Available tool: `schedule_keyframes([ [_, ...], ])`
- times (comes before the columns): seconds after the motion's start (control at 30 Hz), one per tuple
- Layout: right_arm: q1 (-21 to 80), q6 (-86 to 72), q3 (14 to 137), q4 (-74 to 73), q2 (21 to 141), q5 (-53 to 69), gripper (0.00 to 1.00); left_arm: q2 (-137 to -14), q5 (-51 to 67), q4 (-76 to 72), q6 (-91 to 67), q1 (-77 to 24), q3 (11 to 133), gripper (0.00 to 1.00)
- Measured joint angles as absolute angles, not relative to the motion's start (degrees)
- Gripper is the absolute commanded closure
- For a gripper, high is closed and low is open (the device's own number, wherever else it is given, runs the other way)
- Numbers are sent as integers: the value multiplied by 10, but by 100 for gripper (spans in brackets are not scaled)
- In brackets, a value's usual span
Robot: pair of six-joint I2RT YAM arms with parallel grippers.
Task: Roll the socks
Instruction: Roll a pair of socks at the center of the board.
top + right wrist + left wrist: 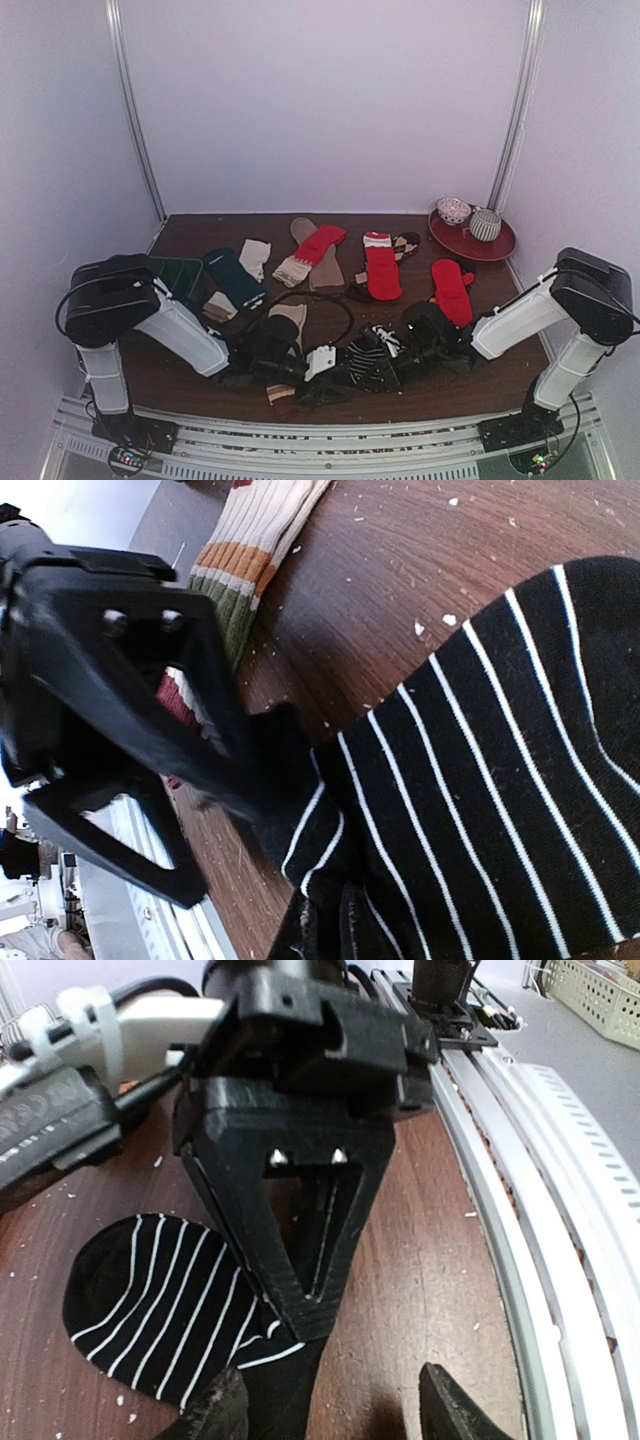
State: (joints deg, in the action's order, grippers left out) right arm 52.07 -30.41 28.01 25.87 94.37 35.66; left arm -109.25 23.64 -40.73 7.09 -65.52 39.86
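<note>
A black-and-white striped sock lies at the near middle of the table, between both grippers. My right gripper is shut on the sock's edge, seen pinched in the right wrist view, where the sock spreads out to the right. My left gripper is open, and its fingertips straddle the black end of the sock in the left wrist view. The right gripper's closed fingers point at it from above.
Other socks lie across the table: red ones, a dark teal one, a cream one, a tan one. A dark green tray is at the left. A red plate at the back right holds rolled socks. A striped tan sock lies nearby.
</note>
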Motion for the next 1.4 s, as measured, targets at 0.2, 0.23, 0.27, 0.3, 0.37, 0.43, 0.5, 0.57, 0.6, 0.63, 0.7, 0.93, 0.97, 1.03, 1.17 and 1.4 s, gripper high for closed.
schedule_keyframes([
  [0.2,516,-302,282,252,945,374,100,-1121,243,-413,79,-655,414,44],
  [0.23,516,-302,282,251,945,376,100,-1123,243,-415,79,-655,416,44],
  [0.27,515,-302,281,250,945,379,100,-1125,242,-417,80,-655,419,44],
  [0.3,515,-302,281,249,945,380,100,-1127,242,-420,80,-655,420,43],
  [0.37,515,-302,281,248,945,383,100,-1130,240,-421,81,-655,420,43],
  [0.43,515,-302,281,247,945,385,100,-1134,238,-422,81,-655,420,44],
  [0.5,515,-302,280,248,945,387,100,-1137,236,-421,81,-655,421,46],
  [0.57,514,-302,280,248,945,389,100,-1141,235,-420,81,-655,426,50],
  [0.6,514,-302,280,248,945,390,100,-1144,233,-420,81,-655,428,54],
  [0.63,514,-302,280,248,945,390,100,-1145,232,-420,81,-655,430,57],
  [0.7,514,-302,278,247,944,391,100,-1148,229,-420,81,-655,431,65],
  [0.93,514,-302,275,242,935,393,94,-1151,225,-421,69,-655,433,100],
  [0.97,514,-302,274,241,933,393,92,-1151,224,-421,64,-655,433,100],
  [1.03,514,-302,272,235,928,393,88,-1151,222,-424,58,-656,433,100],
  [1.17,515,-298,270,223,915,392,73,-1151,216,-421,34,-659,434,100],
  [1.4,515,-269,248,172,831,348,59,-1145,212,-362,-39,-659,460,100],
])
